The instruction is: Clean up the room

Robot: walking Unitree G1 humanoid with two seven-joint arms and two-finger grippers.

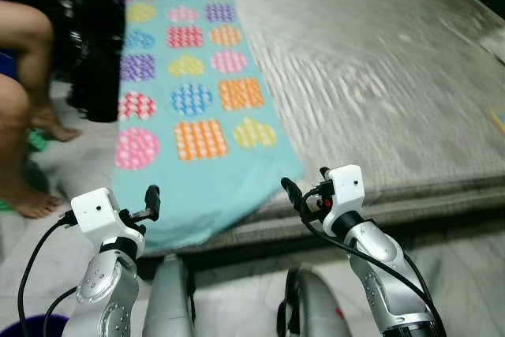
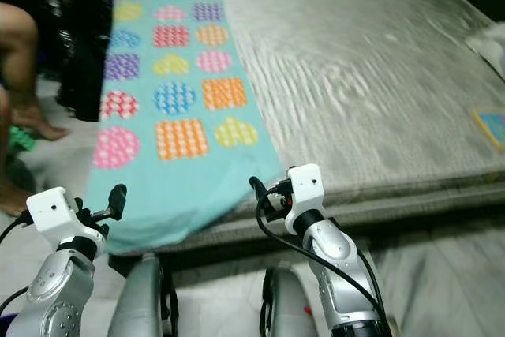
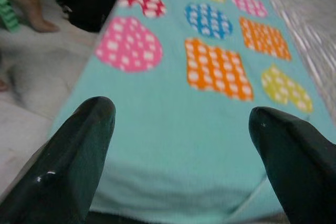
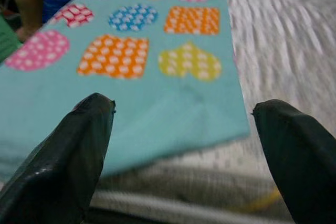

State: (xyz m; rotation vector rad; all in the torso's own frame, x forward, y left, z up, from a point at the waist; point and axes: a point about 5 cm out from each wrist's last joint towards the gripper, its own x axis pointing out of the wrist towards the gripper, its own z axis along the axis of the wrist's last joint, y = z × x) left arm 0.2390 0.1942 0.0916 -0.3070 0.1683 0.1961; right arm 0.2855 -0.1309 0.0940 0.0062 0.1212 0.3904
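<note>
With both hands released, bring your left hand (image 1: 150, 201) and right hand (image 1: 290, 192) squarely onto the turquoise blanket (image 1: 189, 116)'s near corners on the bed (image 1: 379, 76).

arms: silver, jointed | wrists: white boxes | cables: black | fingers (image 3: 79, 156): black, seemingly glossy

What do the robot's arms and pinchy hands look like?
Both arms are shiny silver metal with round joints. Each wrist carries a white boxy block with a small dark dot on it, and thin black cables loop from the block down along the arm. The left gripper and right gripper each have two long, glossy black fingers with rounded tips. A small red spot shows by the right wrist.
</note>
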